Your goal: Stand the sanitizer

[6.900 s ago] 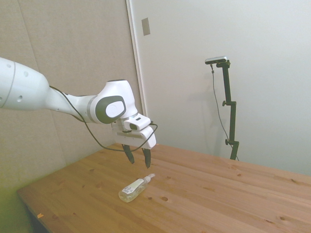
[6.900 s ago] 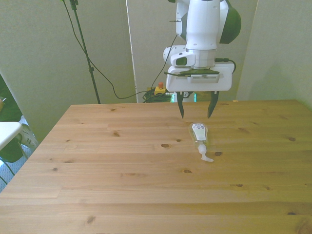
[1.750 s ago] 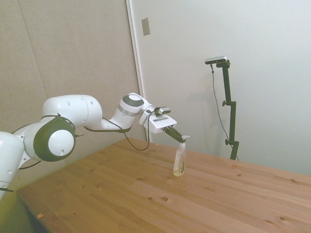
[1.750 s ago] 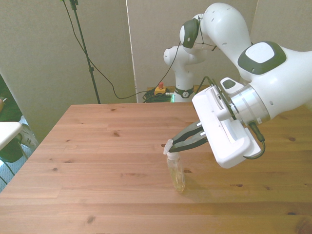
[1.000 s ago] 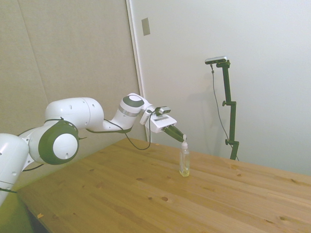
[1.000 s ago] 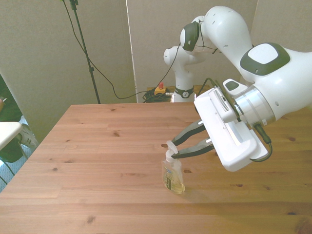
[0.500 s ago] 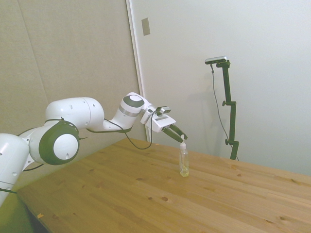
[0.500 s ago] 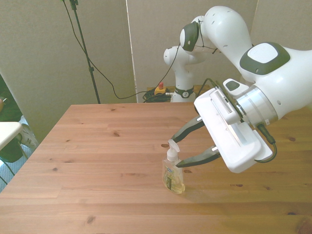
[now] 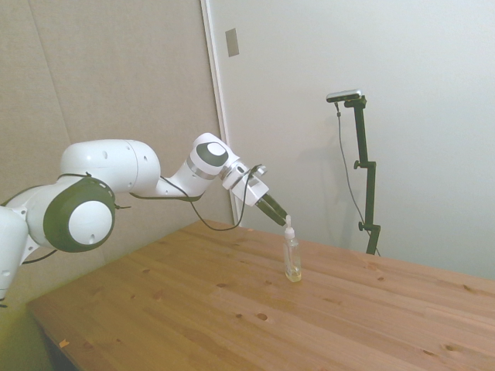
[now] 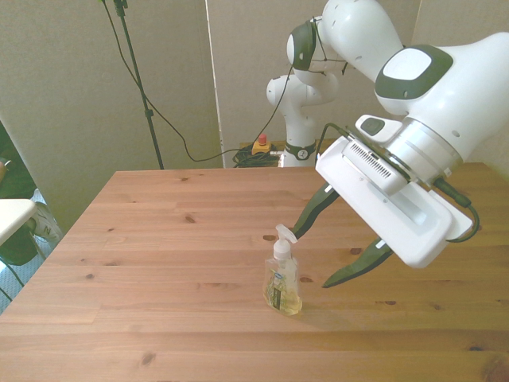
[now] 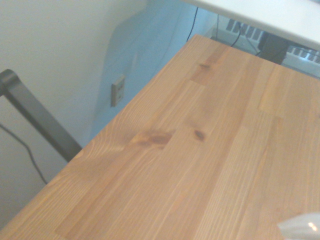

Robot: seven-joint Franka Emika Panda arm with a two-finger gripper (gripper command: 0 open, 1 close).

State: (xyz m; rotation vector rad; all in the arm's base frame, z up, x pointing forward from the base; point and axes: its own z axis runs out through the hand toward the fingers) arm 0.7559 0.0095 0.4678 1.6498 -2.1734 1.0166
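Sanitizer [image 10: 282, 280] stands upright on my desk [image 10: 159, 263], toward the near edge. Beyond it, at its two o'clock, my end effector [image 10: 328, 244] gapes wide, holding nothing. I judge I should retreat up and away, keeping both fingers off the pump.

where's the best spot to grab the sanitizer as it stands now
Likely the neck just under the white pump nozzle, coming in level from the side. The sanitizer stands upright on the table, slim and tall, so a grip high up suits the open claw beside it.
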